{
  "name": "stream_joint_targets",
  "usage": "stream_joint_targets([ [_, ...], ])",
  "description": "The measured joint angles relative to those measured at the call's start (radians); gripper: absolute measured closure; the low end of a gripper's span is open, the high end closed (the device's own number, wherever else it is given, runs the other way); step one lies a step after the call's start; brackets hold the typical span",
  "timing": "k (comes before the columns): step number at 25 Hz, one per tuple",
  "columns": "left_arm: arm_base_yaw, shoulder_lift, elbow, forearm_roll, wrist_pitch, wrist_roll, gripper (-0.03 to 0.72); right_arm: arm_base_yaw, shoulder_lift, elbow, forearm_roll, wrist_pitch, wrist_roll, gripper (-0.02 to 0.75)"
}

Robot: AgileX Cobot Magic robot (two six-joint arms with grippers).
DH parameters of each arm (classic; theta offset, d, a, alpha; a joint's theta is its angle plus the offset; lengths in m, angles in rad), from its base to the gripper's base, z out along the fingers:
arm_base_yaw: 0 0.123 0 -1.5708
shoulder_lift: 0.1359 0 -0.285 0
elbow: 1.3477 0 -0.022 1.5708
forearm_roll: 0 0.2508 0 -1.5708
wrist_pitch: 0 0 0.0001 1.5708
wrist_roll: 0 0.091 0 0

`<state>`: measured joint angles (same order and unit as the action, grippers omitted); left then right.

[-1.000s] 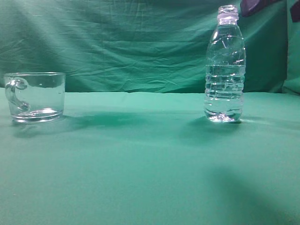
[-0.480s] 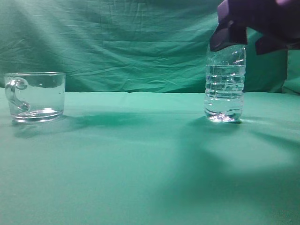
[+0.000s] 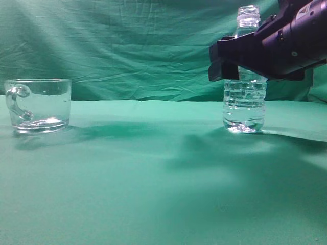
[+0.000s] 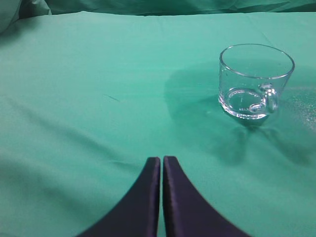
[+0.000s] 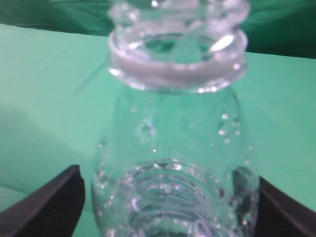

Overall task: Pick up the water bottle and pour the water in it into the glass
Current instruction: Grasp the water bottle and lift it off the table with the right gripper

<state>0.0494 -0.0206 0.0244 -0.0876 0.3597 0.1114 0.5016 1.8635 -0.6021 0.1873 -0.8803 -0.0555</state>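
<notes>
The water bottle (image 3: 244,108) stands upright on the green cloth at the right, uncapped, with water (image 3: 244,118) in its ribbed lower body. My right gripper (image 3: 220,62) is open and sits at the bottle's shoulder, covering its upper body. In the right wrist view the bottle (image 5: 173,123) fills the space between the two spread fingers of that gripper (image 5: 170,197), and the left finger stands apart from it. The glass (image 3: 40,104) stands empty at the far left, handle to the left. It also shows in the left wrist view (image 4: 256,81), ahead and right of my shut left gripper (image 4: 162,161).
A green cloth covers the table (image 3: 153,178) and hangs as a backdrop (image 3: 127,46). A wide stretch of cloth lies between the glass and the bottle. The left arm does not show in the exterior view.
The right arm has come in from the upper right, dropped lower and reached further left across the bottle. The bottle's neck shows again above it. Bottle and glass have not moved.
</notes>
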Motion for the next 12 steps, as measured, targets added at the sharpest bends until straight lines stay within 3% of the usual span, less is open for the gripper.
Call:
stream_joint_targets([
  [5,0.0,0.0,0.0,0.0,0.0,0.0,0.688,0.0,0.046,-0.014,-0.002,-0.034,-0.002,0.186],
  [9,0.0,0.0,0.0,0.0,0.0,0.0,0.688,0.0,0.057,-0.016,-0.002,-0.047,-0.029,0.331],
  [12,0.0,0.0,0.0,0.0,0.0,0.0,0.688,0.0,0.057,-0.016,-0.002,-0.047,-0.037,0.328],
])
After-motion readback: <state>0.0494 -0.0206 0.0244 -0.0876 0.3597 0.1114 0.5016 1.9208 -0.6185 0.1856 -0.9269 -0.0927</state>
